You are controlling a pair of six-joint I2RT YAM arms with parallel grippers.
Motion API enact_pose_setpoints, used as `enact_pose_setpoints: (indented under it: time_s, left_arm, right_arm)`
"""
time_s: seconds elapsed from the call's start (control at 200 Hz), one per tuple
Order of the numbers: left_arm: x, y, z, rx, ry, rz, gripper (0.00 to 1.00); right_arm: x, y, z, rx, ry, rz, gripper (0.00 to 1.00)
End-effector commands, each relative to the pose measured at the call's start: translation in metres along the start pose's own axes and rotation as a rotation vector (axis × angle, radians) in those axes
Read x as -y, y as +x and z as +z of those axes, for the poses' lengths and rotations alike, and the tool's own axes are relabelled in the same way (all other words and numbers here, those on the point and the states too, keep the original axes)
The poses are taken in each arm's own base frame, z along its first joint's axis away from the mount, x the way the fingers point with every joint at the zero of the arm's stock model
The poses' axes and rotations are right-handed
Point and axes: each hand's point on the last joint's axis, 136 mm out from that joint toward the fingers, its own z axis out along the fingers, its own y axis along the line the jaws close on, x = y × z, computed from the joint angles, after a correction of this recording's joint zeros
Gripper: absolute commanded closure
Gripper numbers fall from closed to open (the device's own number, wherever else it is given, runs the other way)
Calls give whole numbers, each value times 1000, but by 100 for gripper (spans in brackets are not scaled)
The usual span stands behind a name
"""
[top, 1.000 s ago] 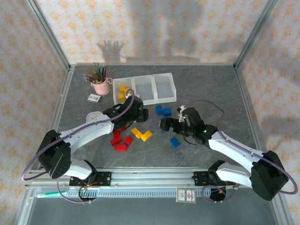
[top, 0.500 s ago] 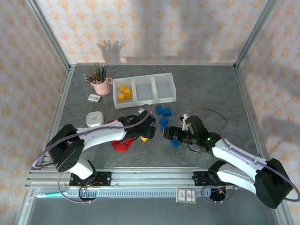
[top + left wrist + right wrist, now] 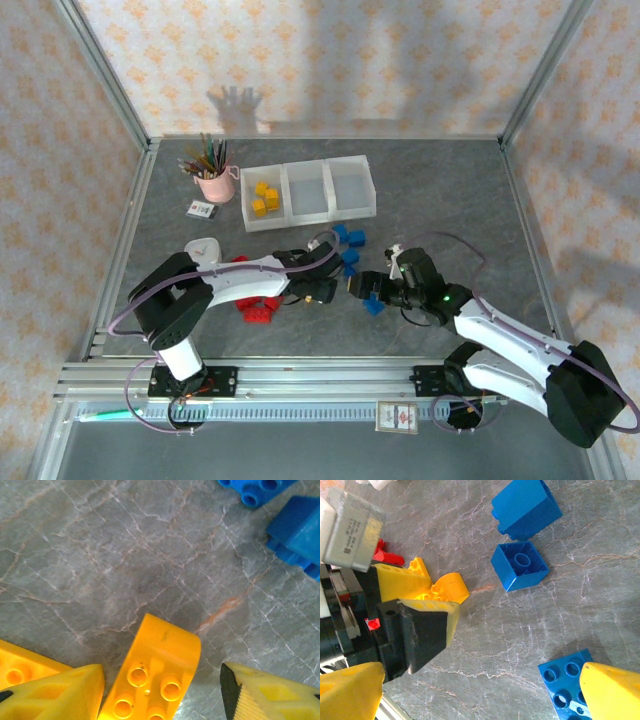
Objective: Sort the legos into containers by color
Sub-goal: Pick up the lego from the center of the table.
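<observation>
Now left tool (image 3: 162, 692) spread; yellow lego (image 3: 157, 667) lies between fingers (image 3: 260, 697), not pinched.

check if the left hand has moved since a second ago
Yes. The left hand has pulled back from the tray toward the near edge and to the right, and is now at a yellow brick.

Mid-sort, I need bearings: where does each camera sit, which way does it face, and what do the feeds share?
Top external: above and behind the bases, looking down; both arms, left end effector, right end effector, tray.
Left wrist: on that wrist, facing down at the tabletop; own fingertips straddle a yellow brick.
Right wrist: on that wrist, facing down toward the left arm; own fingertips at the lower corners.
Shared: both wrist views show that yellow brick between the left end effector's fingers.
</observation>
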Motion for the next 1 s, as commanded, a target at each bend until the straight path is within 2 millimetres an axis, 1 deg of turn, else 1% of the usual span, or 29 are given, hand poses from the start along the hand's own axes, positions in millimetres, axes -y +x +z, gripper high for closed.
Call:
enact_pose_setpoints:
  time_s: [0.0, 0.13, 0.25, 0.34, 0.516, 0.676, 0.821, 0.936, 0.996]
  left_arm:
    - [5, 1, 2, -16, -6, 20, 36]
    - [6, 5, 5, -23, -8, 22, 41]
    - [3, 8, 8, -25, -24, 17, 45]
    - [2, 10, 10, -30, -31, 14, 51]
    - [2, 4, 4, -6, -33, 13, 58]
    - [3, -8, -10, 46, -24, -3, 64]
    - [-3, -23, -30, 114, -38, -21, 66]
    - [-13, -44, -50, 175, -59, -45, 67]
    - [-24, -59, -62, 215, -73, -72, 68]
  right_arm:
    - [3, 2, 0, -1, 15, -17, 0]
    - [2, 2, 0, -2, 16, -19, 0]
    - [2, 1, 0, -3, 16, -22, 0]
    - [2, 1, 1, -4, 18, -22, 0]
    - [-1, -2, -1, 0, 18, -31, 0]
    - [-7, -9, -4, 12, 14, -44, 0]
    - [-24, -20, -8, 26, -26, -52, 0]
    - [-39, -32, -10, 45, -57, -58, 0]
    - [-46, -39, -9, 53, -71, -63, 0]
